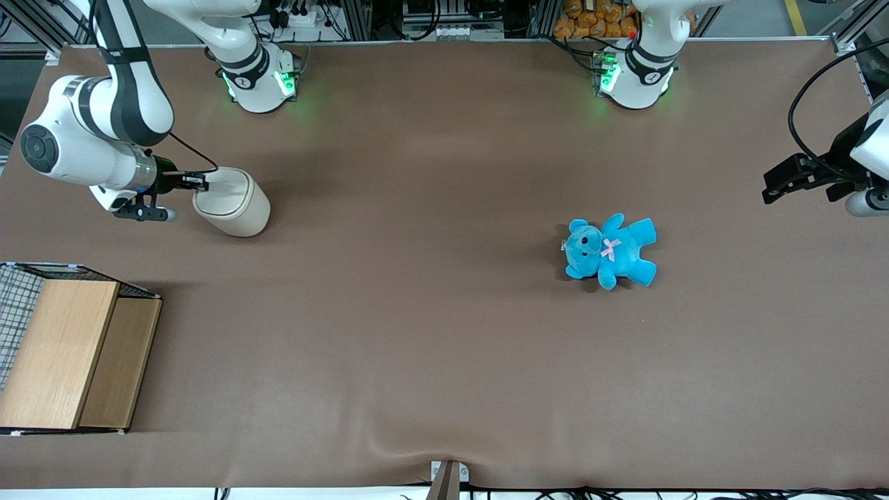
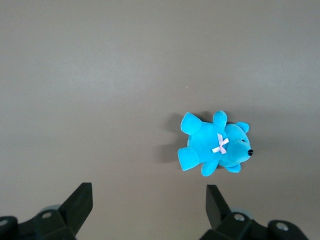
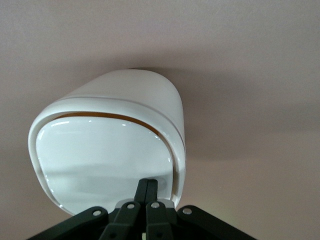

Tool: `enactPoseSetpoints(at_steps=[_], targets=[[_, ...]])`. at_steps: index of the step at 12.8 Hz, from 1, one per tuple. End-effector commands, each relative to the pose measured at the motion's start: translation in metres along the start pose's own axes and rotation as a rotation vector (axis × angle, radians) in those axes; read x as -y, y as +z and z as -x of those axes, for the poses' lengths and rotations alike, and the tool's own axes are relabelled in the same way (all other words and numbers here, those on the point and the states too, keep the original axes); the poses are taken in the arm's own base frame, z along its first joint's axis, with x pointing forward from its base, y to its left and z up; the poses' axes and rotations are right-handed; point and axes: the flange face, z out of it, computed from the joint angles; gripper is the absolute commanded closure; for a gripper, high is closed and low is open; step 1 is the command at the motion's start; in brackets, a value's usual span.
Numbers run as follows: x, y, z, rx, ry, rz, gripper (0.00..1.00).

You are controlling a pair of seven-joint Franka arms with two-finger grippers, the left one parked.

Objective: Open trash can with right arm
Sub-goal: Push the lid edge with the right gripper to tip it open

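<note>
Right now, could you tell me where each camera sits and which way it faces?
Front view: high, looking down on the table, both arms, the end effector at the trash can.
Left wrist view: on the parked arm, facing down at the teddy bear.
Right wrist view: behind the shut end effector, on the can's lid.
Front and left wrist share the bear.

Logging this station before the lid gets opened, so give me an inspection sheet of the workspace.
Surface: brown table, slight ripple at the edge nearest the front camera.
Job's things: bin upright, lid down.
Clutter: teddy lying toward the parked arm's end; wooden box nearer the front camera than the bin.
Grippers: gripper on the lid's edge, jaws together.
Cables: thin black cable looping at the wrist.
Surroundings: arm bases lit green.
</note>
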Motion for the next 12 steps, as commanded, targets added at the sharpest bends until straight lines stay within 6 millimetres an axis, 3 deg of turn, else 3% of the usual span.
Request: enactPoseSetpoints(at_steps=[1, 6, 12], targets=[[0.011, -0.021, -0.003, 0.028, -0.014, -0.03, 1.0], [0.021, -0.043, -0.004, 0.041, -0.023, -0.031, 1.0], [0.059, -0.103, -0.007, 0.063, 0.009, -0.009, 1.0]])
